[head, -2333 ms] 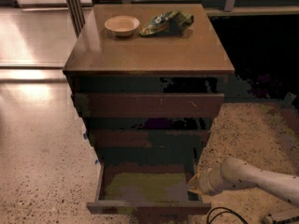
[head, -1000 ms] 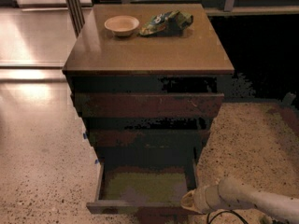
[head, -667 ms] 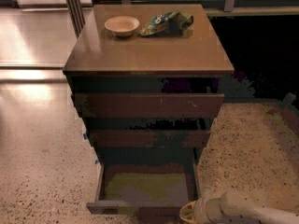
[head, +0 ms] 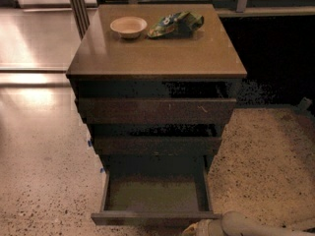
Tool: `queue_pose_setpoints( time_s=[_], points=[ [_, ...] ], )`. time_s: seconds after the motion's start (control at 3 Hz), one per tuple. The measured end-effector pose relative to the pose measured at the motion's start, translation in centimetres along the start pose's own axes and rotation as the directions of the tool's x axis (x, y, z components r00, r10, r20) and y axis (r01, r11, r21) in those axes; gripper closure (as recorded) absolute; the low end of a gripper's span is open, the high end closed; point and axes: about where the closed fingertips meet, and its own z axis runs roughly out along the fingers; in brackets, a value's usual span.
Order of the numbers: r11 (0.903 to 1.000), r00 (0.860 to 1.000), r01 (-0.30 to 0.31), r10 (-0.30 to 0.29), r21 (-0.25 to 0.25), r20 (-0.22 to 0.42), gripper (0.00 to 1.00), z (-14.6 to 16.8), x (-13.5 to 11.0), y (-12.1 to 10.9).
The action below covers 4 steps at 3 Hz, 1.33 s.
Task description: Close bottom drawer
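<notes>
Floor (head: 39,146): speckled and glossy, spreading left of the cabinet.
Bowl (head: 128,26): pale and shallow, upright on the cabinet's top toward the back left.
Cabinet (head: 157,58): dark brown, with three drawers stacked; the two upper fronts stand slightly proud, and the wider top one carries pale scratches.
Bottom drawer (head: 147,218): the lowest of the three, pulled well out toward the camera. Its olive-green inner floor is showing with nothing visible on it, so the closing is not yet done.
Snack bag (head: 176,23): green and crumpled, lying just right of the bowl.
Gripper (head: 197,228): low at the bottom edge of the view, just in front of the drawer's front board near its right end (contact with the board cannot be made out). Whether it is released or clenched, I cannot tell.
Arm (head: 251,224): pale, reaching in from the lower right.
Handling: likely light and stiff; the side walls are thin, so an off-centre shove may skew it on its runners.
Where to press: there is no handle, so push flat on the front board, toward its middle, straight at the cabinet.
</notes>
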Motion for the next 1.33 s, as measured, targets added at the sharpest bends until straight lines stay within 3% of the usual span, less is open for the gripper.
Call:
queue_pose_setpoints(
  time_s=[0.67,1.0,1.33],
  points=[
    [0.9989,0.999,0.046,-0.046,-0.003,0.019,1.0,2.5,0.8,-1.9],
    [0.994,0.996,0.084,-0.085,0.07,0.012,1.0,3.1,2.5,-7.1],
    [0.994,0.996,0.084,-0.085,0.07,0.013,1.0,3.1,2.5,-7.1]
  ],
)
